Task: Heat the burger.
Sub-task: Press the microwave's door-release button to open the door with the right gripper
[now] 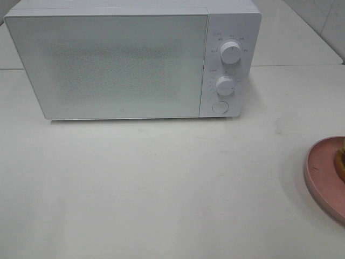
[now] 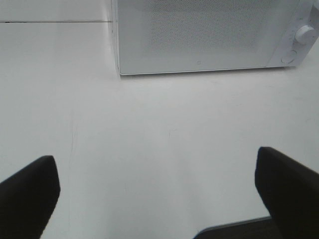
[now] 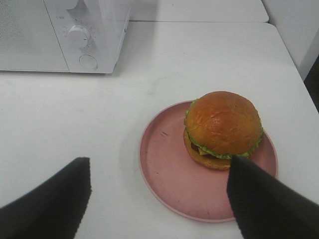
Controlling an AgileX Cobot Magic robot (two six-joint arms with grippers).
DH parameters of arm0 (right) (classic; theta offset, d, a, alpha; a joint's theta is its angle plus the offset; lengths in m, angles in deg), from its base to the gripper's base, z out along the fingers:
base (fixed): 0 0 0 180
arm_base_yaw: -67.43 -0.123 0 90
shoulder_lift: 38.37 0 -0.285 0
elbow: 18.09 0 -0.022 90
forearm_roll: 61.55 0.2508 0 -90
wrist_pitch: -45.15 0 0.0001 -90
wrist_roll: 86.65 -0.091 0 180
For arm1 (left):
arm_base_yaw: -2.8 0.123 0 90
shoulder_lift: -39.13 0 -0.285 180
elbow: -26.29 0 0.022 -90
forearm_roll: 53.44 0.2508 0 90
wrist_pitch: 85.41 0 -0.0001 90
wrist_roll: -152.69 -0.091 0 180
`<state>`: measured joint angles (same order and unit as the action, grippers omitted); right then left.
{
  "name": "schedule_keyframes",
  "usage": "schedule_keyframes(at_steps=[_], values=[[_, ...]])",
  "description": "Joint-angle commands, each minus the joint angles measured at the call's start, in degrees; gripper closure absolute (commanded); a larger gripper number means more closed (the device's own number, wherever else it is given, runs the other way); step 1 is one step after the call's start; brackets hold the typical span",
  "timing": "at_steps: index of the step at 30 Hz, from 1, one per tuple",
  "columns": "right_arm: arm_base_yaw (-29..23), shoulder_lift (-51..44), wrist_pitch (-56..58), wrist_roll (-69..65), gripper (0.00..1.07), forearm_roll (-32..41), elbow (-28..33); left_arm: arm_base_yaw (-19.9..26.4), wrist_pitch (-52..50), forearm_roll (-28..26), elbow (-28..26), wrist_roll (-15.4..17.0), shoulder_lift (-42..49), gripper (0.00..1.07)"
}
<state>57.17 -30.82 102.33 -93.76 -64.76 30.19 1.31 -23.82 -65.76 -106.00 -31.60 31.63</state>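
The burger (image 3: 223, 128) sits upright on the pink plate (image 3: 169, 169), glossy bun crown up, with the lettuce frill and a strip of cheese showing beneath it. It is round and shows no long side, so its only clear axis is the vertical stack, and it rests off-centre on the plate, close to the rim. In the high view the plate lies at the right edge of the white table (image 1: 161, 189), well apart from the microwave (image 1: 108, 65), whose door is closed. The right gripper (image 3: 160, 163) hangs over the plate with its fingers spread wide and nothing between them. One finger (image 3: 259, 199) overlaps the burger's lower edge in that view, but I cannot tell if it touches. The left gripper (image 2: 155, 159) hovers over bare table facing the microwave, its fingers also spread wide and empty.
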Motion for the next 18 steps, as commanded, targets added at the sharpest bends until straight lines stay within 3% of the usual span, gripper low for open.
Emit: schedule_keyframes(at_steps=[1, 18], values=[[0.1, -1.8, -0.1, 0.1, 0.34, -0.2, 0.2, -0.1, -0.5, -0.2, -0.1, -0.2, 1.3, 0.07], [0.1, -1.0, -1.0, -0.2, 0.34, -0.2, -1.0, -0.1, -0.5, -0.2, -0.1, -0.2, 1.3, 0.07]])
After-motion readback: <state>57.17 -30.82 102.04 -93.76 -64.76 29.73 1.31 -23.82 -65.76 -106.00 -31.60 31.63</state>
